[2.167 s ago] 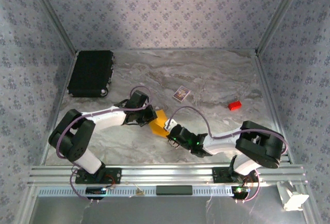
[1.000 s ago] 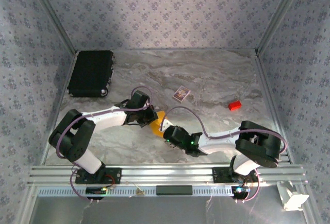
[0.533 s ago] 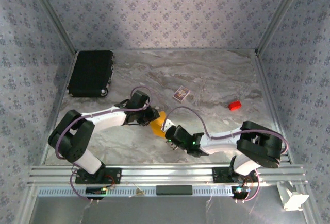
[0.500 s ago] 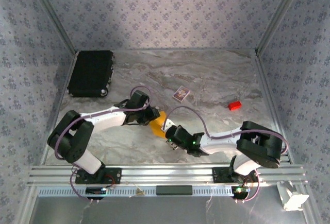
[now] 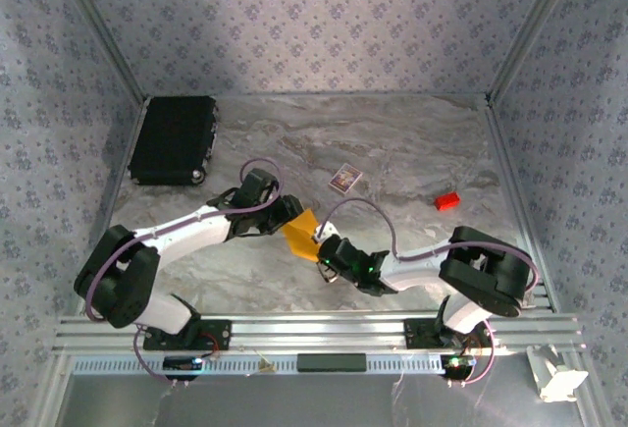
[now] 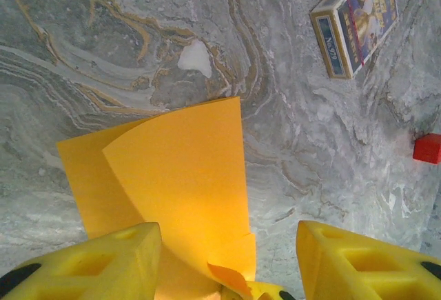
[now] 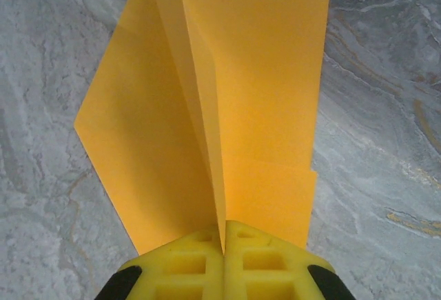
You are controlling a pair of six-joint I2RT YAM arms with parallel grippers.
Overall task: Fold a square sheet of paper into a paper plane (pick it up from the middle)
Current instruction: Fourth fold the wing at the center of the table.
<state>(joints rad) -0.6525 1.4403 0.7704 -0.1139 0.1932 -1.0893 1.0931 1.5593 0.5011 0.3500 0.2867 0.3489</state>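
Observation:
The square sheet of paper point(image 5: 300, 231), orange-yellow and folded into layered flaps, lies on the marble table between my two grippers. My right gripper point(image 7: 224, 241) is shut on the upright centre crease of the paper point(image 7: 255, 72), and the flaps spread flat to both sides. In the top view that right gripper point(image 5: 321, 249) sits at the paper's near end. My left gripper point(image 6: 227, 262) is open: its yellow fingers point(image 6: 89, 265) stand wide apart and a curled flap of the paper point(image 6: 179, 176) rises between them without being pinched. From above, the left gripper point(image 5: 285, 213) is at the paper's left edge.
A small patterned card box point(image 5: 344, 179) lies just beyond the paper, also seen at the left wrist view's top right as the box point(image 6: 358, 21). A red block point(image 5: 447, 201) sits to the right. A black case point(image 5: 174, 139) stands at the back left. Patterned walls enclose the table.
My left gripper has opened and let go of the paper, rising a little. My right gripper has shut on the paper's crease and edged slightly toward the left.

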